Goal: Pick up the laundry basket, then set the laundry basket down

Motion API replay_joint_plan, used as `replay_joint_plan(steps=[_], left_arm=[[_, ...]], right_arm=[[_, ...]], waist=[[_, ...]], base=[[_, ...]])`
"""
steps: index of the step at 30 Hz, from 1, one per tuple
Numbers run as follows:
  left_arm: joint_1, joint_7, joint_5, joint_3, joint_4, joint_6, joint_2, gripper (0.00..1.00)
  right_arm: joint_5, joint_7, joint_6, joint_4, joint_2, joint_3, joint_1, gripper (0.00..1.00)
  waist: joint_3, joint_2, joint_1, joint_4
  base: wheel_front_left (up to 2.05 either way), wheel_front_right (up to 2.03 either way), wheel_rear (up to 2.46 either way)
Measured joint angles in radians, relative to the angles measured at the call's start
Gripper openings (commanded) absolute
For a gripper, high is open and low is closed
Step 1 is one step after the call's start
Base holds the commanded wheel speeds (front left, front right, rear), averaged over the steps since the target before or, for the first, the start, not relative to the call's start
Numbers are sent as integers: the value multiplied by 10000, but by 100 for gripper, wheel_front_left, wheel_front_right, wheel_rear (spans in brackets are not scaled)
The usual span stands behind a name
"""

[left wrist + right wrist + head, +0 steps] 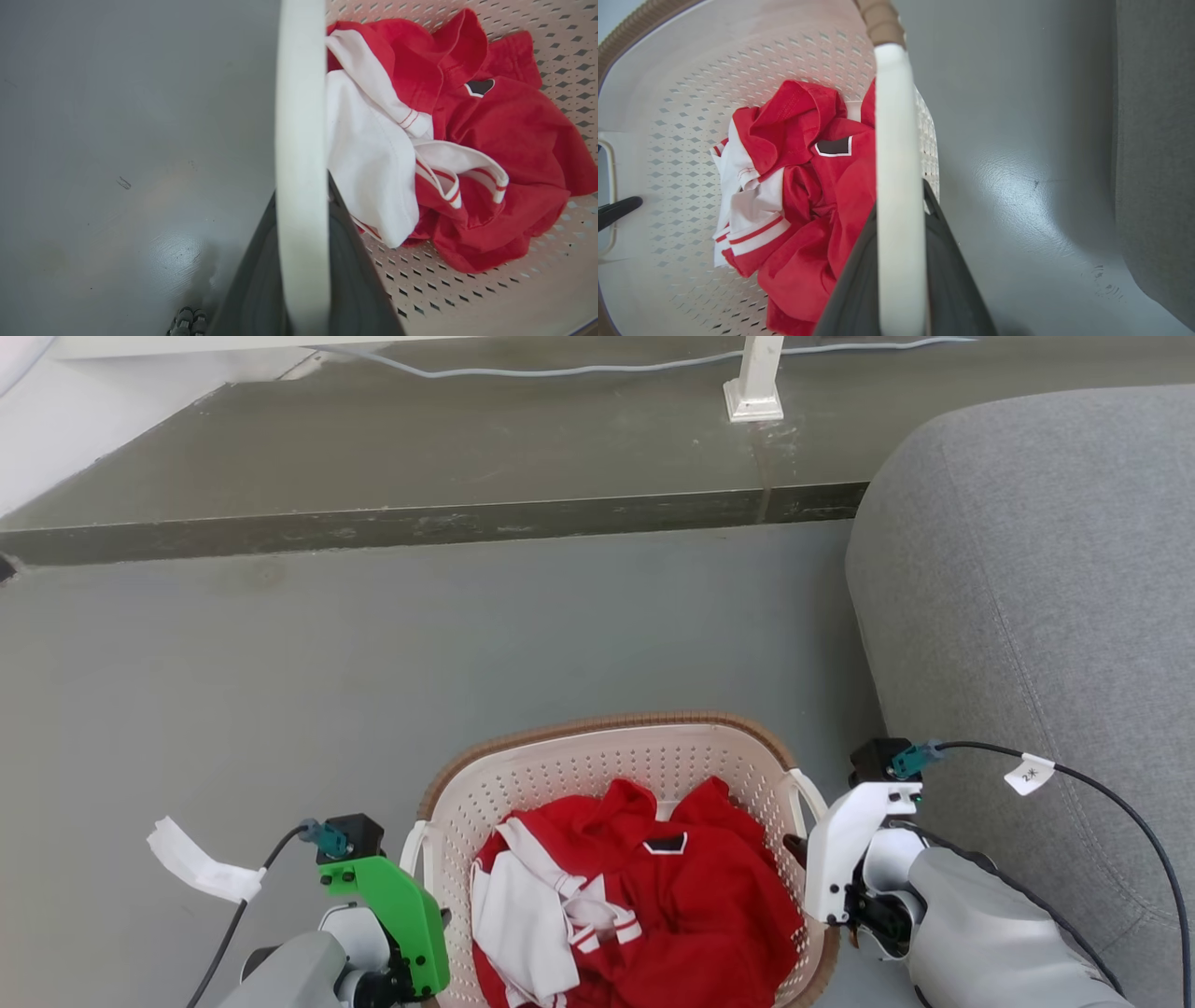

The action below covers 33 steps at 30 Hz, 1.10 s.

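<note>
Starts at the left with the left end effector [302, 196], clamped across the white left handle [299, 116] of the laundry basket [607, 761], a dark finger pressed on each side of the band. Places the basket low and centred before the robot, on or just above the grey floor [280, 691], close beside the grey sofa [1027, 597], with red and white clothes [691, 896] heaped inside. Ends at the right with the right end effector [901, 200], likewise closed on the right handle [899, 140]. Judges the grasp as made on both sides; leaves the lift in doubt, with no way to tell a base on the floor from a base just off it; counts the setting-down as wholly to come. Gets from the head view both arms flanking the basket, though only the tips of the fingers; finds the grip itself in the two wrist views. Catches in the right wrist view, across the basket, a dark fingertip [621, 209] of the left end effector at the far handle opening, plus the brown woven rim [644, 18]; in the left wrist view, a bright glare on the floor.
</note>
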Motion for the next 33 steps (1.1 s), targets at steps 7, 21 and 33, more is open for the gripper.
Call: replay_joint_plan(steps=[7, 21, 33], left_arm=[[0, 178, -29, -104, -23, 2, 35, 0], [-3, 221, -121, -247, -82, 2, 123, 0], [-8, 192, -357, -410, -128, 4, 203, 0]], right_arm=[[169, 142, -67, 2, -4, 100, -1, 0], [337, 215, -69, 2, -4, 255, -11, 0], [470, 203, -69, 0, -4, 407, -19, 0]], waist=[[-36, 0, 0, -18], [22, 0, 0, -18], [64, 0, 0, -61]], base=[[0, 0, 0], [0, 0, 0], [0, 0, 0]])
